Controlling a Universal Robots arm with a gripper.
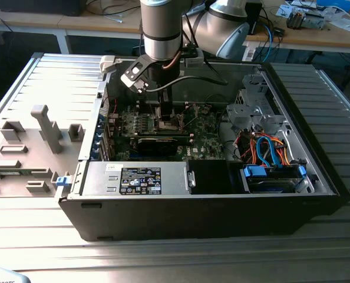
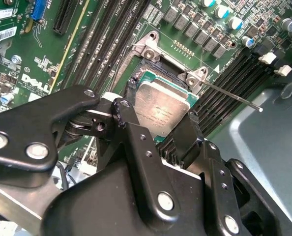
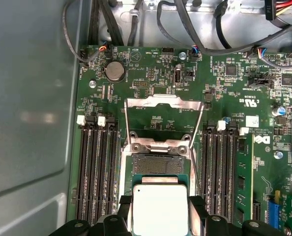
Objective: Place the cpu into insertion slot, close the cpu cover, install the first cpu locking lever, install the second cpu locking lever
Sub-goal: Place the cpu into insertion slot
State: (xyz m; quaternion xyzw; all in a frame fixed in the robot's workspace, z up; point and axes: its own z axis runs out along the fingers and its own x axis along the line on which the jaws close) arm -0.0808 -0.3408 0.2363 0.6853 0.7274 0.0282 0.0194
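Arm: the arm (image 1: 161,29) drops near-vertical at the far side of the scene, a little toward the exterior view's left.
Wrist: turned straight down.
Claw: the claw (image 1: 165,117) sits low, tips pointing down.
Fingers: the fingers (image 3: 198,209) are closed against opposite edges of the cpu (image 3: 160,209), gripping it between them.

A white-and-black label (image 1: 141,179) of small print and symbols stands on the power-supply box (image 1: 98,177), at six o'clock from the motherboard (image 1: 204,141) in the exterior view. Faint engraved lines mark the cpu (image 2: 161,105) top, too fine to read. White lettering dots the green board, and barcode stickers (image 2: 1,34) sit on it too.
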